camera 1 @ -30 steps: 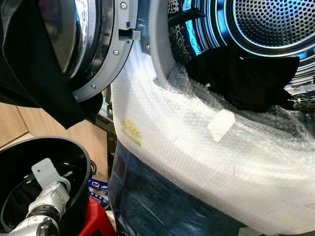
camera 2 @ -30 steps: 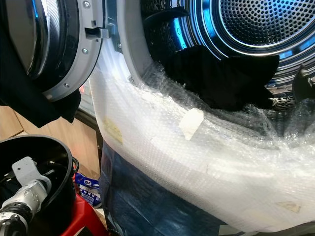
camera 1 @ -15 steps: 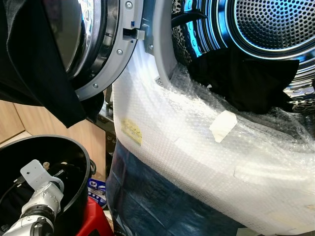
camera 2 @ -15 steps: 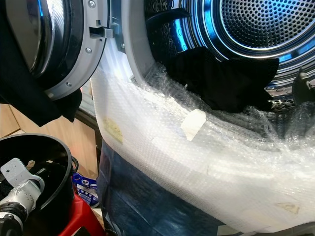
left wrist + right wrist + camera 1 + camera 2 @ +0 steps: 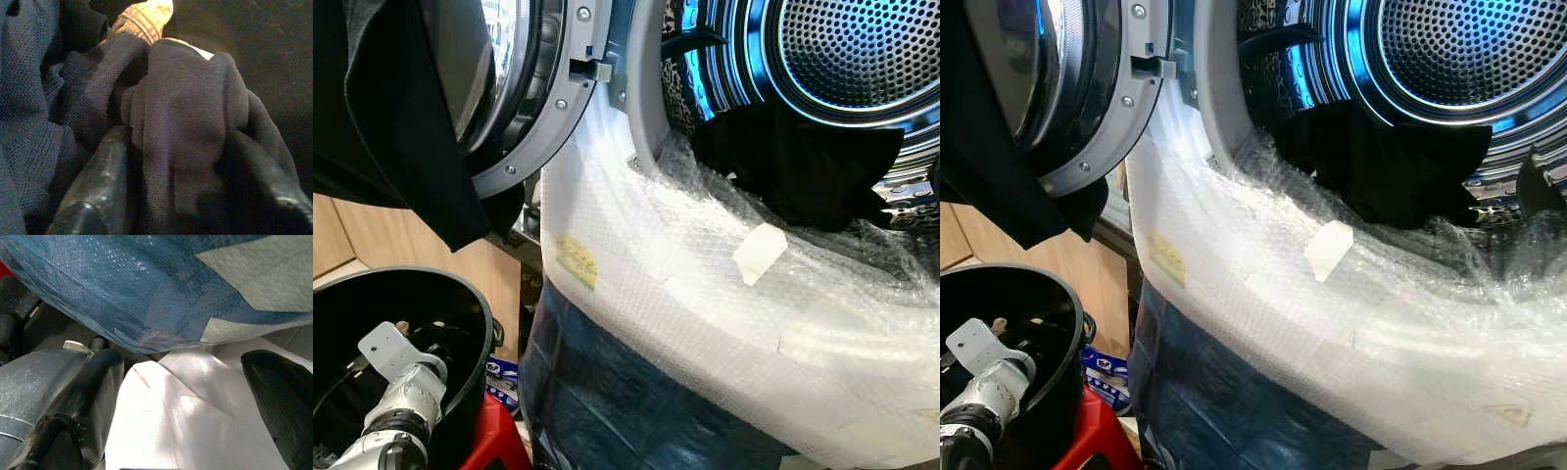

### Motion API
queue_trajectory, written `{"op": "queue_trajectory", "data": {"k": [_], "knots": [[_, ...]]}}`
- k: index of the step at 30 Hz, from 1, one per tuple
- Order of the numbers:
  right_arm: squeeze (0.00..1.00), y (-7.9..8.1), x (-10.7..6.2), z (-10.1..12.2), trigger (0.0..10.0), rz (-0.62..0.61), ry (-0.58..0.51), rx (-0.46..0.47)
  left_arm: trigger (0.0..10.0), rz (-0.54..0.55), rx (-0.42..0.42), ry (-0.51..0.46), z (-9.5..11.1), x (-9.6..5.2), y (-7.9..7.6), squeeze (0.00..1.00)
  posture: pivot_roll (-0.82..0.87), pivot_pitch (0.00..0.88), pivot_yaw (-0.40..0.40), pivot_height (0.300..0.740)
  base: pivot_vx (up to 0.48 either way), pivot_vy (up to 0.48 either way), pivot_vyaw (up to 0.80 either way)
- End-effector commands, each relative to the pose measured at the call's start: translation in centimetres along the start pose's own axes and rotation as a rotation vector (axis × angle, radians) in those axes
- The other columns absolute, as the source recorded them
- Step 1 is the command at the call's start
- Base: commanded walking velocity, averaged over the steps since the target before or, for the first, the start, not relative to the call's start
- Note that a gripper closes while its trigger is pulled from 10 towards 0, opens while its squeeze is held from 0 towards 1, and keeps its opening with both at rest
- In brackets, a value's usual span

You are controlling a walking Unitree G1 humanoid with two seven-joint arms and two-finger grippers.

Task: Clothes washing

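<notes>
Open around a fold of dark blue knit cloth (image 5: 186, 147), the left gripper (image 5: 176, 196) has both black fingers (image 5: 98, 186) on either side of the bunched fabric down inside the black bucket (image 5: 460, 294). From the head view, the silver left arm (image 5: 401, 401) reaches into that bucket, which sits beside a red stool (image 5: 499, 441). Compared with a second ago the wrist sits in about the same place, though the whole picture has slid, so the head has moved.

Over on the other side, the right gripper (image 5: 181, 396) hangs with its fingers (image 5: 98, 387) spread wide and nothing between them, above white sheeting and blue wrapped panel.

Ahead, the washing machine's door (image 5: 519, 88) stands open, a black garment (image 5: 382, 108) draped over it. Another black garment (image 5: 803, 162) lies at the mouth of the blue-lit drum (image 5: 862, 49), just as it did before. Bubble wrap (image 5: 705, 294) covers the machine's front, with a tape patch (image 5: 759, 253) stuck on it.
</notes>
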State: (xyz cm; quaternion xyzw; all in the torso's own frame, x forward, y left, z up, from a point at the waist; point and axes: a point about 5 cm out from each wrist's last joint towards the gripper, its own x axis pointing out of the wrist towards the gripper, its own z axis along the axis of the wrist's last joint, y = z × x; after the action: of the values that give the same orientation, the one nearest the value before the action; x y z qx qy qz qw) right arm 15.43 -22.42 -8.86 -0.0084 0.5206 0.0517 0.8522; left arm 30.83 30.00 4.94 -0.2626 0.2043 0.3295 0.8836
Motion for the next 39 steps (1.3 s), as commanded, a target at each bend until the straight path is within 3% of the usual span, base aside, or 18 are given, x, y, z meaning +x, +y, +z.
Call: {"op": "queue_trajectory", "data": {"k": [1,39], "knots": [[0.0,-0.5,-0.2,-0.3,10.0,-0.017,0.006,0.008,0.0,0.011,0.015,0.042,-1.2,-0.1,0.1,0.0,-0.07,0.041,-0.245,0.74,0.0,0.0,0.0],[0.0,1.0,0.3,0.0,10.0,0.012,0.004,0.047,0.0,0.039,0.083,0.013,-1.0,-0.1,0.0,0.0,-0.03,0.034,-0.199,0.74,0.0,0.0,0.0]]}}
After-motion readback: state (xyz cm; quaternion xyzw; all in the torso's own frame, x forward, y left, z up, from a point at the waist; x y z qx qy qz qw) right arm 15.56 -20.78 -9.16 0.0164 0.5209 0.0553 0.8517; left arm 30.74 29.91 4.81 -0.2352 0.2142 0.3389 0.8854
